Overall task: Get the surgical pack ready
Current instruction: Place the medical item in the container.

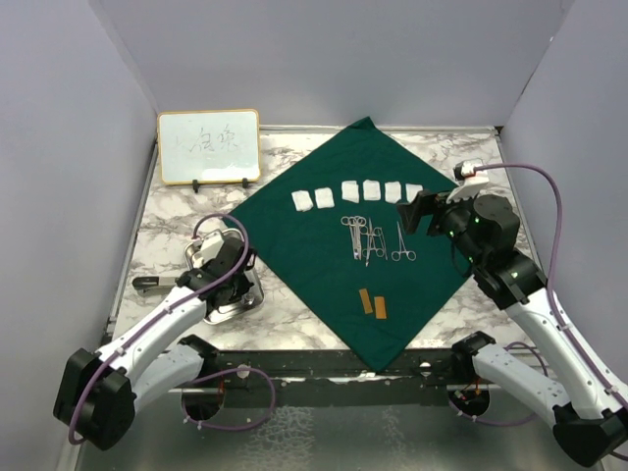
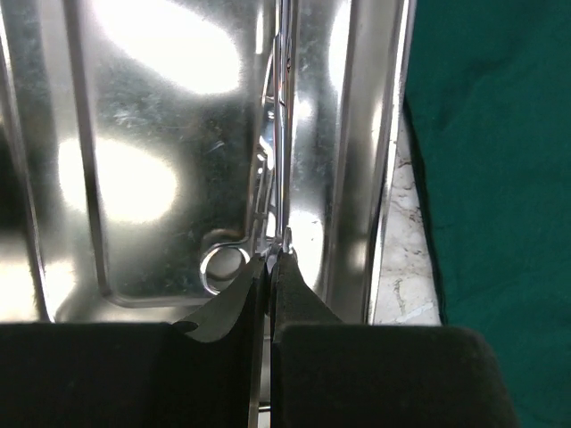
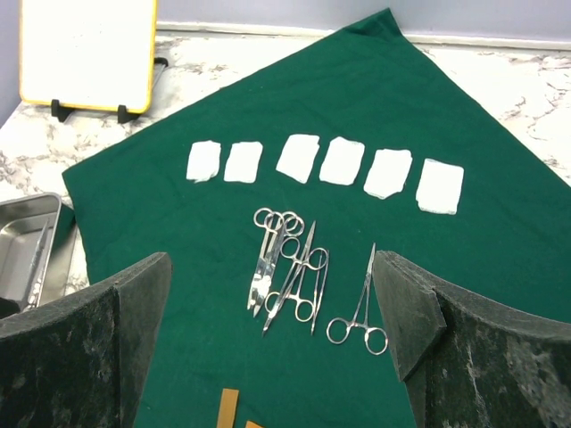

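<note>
Left gripper (image 2: 272, 260) clenched on thin steel instrument (image 2: 284, 116) in tray (image 2: 352, 178), probably beside ring handle. Instrument hard, slick, light: pinch flat shank. Right gripper (image 3: 272, 267) spread wide, empty.

Tray (image 2: 134, 107) holding a single instrument (image 2: 282, 134) sits beneath the left pincer (image 2: 275, 259) on the tabletop (image 1: 177, 226). Ahead of the right pincer (image 3: 272, 260), instruments (image 3: 290, 276) lie on the drape (image 3: 357, 98), with gauze squares (image 3: 343, 161) in a row beyond them.
</note>
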`<control>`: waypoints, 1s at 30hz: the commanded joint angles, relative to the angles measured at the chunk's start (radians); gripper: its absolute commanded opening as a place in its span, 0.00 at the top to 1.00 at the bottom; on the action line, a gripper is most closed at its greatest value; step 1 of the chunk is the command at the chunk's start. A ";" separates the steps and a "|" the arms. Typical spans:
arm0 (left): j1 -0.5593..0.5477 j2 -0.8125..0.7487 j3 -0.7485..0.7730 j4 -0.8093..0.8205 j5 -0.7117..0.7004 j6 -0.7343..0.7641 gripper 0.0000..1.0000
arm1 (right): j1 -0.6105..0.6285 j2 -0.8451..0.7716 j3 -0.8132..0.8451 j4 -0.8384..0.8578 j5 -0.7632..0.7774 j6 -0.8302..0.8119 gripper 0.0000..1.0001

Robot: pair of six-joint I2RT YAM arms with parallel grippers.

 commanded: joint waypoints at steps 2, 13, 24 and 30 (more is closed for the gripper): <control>0.014 0.052 0.005 0.077 0.056 0.041 0.91 | 0.005 -0.024 -0.011 0.000 0.033 -0.002 0.03; 0.017 -0.047 0.065 -0.015 -0.010 0.046 0.44 | 0.005 -0.055 0.029 -0.034 0.041 -0.012 0.03; 0.016 0.013 0.290 0.000 0.004 0.159 0.20 | 0.005 -0.094 0.063 -0.099 0.096 -0.038 0.03; -0.054 0.105 0.306 0.124 0.048 0.149 0.21 | 0.005 -0.114 0.034 -0.090 0.111 -0.036 0.03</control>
